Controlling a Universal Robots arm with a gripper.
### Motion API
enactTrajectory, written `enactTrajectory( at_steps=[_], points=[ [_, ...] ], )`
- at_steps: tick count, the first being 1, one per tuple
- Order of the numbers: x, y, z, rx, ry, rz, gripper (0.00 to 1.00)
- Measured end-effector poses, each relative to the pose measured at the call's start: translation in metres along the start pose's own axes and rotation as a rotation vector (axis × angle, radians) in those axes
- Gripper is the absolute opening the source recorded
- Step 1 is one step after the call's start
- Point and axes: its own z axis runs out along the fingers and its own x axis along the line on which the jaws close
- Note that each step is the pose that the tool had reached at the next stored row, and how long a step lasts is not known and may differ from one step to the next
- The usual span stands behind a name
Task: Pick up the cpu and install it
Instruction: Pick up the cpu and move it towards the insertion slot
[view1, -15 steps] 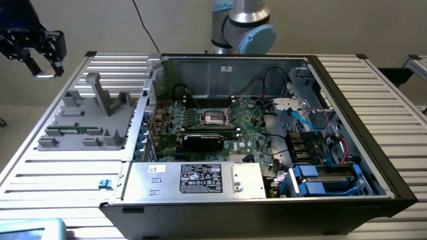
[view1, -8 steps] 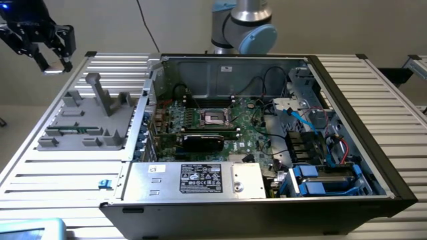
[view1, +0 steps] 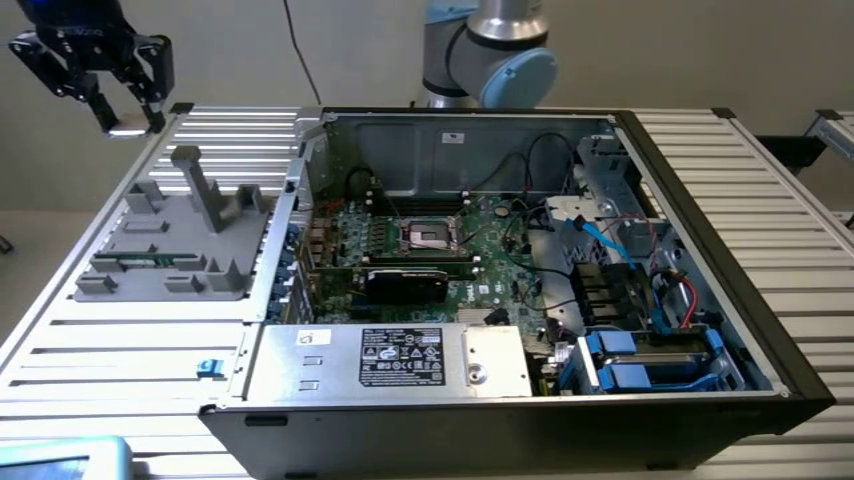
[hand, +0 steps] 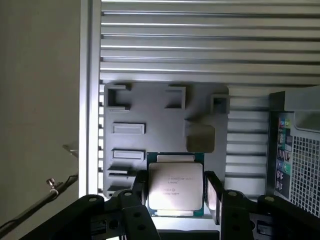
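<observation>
Exterior view, from the biggest thing down. Saw a slatted metal counter (view1: 120, 350) carrying an open computer case (view1: 441, 150), side panel off, innards exposed. Noted the arm (view1: 487, 50) rising behind the case's far wall. Inside, made out a green motherboard (view1: 494, 265), with a grey power-supply box (view1: 387, 355) along the near edge. Picked out the black square socket (view1: 430, 235) near the board's middle, framed in metal and seemingly vacant, though too small to be sure. Found a grey fixture tray (view1: 160, 250) to the exterior view's left of the case, with upright posts and shallow pockets. Spotted the tool (view1: 130, 120) well above the counter's far corner on the exterior view's left, beyond the tray and well apart from the socket.

Wrist view: looked down past the tool onto the same tray and the counter slats. Found the cpu (hand: 175, 187) pinched between the two fingers (hand: 141, 186) by opposite edges, silver top up, roughly level, clear of the tray beneath. Closed partway on the chip, then, neither spread wide nor pressed together.

Judged the pick-up done and the carry to the case in hand, with installation not yet begun. Reckoned any move from here to call for a steady pinch, a level chip, and edges squared to the socket frame before any descent. Judged the case wall and the socket's contacts the main hazards.
</observation>
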Motion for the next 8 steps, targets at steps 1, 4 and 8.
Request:
enactTrajectory(
  at_steps=[1,4,8],
  points=[
    [-0.004,-0.0003,-0.0022,-0.0001,0.0002,0.000,0.56],
    [-0.015,-0.0011,-0.0078,-0.0002,0.0007,0.000,0.56],
    [-0.030,-0.0024,-0.0145,-0.0004,0.0015,0.000,0.56]
  ],
)
